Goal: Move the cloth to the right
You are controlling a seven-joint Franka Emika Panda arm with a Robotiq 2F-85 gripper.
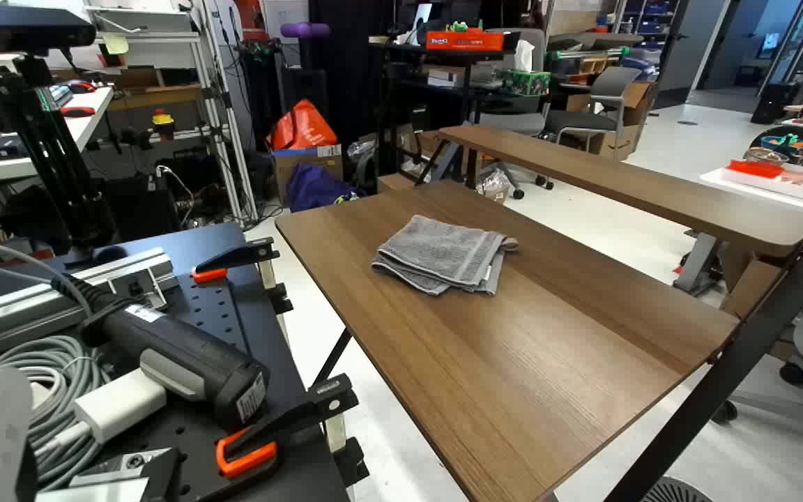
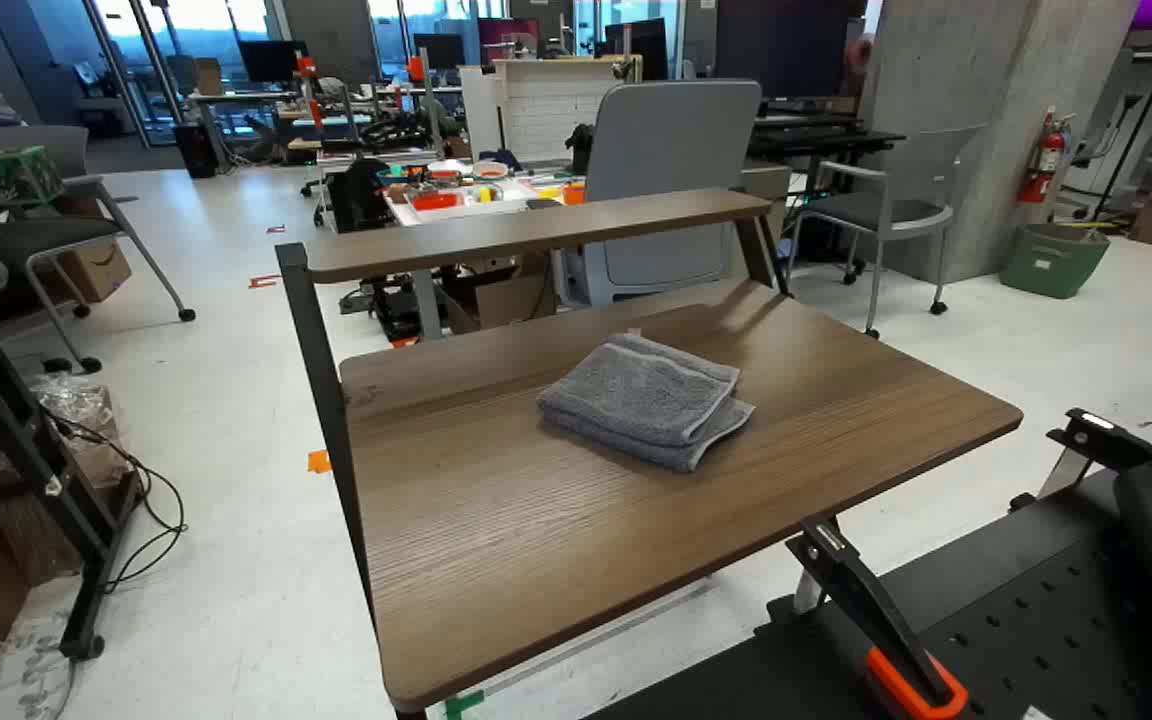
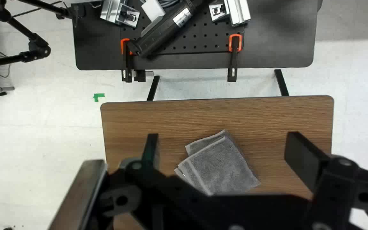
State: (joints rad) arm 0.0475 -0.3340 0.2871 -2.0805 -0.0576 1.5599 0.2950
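In an exterior view, I am seeing the grey cloth (image 1: 443,251) lying folded on the brown table (image 1: 527,369). In an exterior view, a raised shelf (image 2: 536,229) is running behind the cloth. In the wrist view, my hand (image 3: 225,150) is gaping wide, gripping nothing; the cloth is showing between its fingers (image 3: 304,160).

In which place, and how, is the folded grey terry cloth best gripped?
Likely from above, since the folded grey terry cloth lies flat on the brown wooden table. Pinch its edge facing the black rectangular bench, where staggered layers may give the open black tool more to close on.
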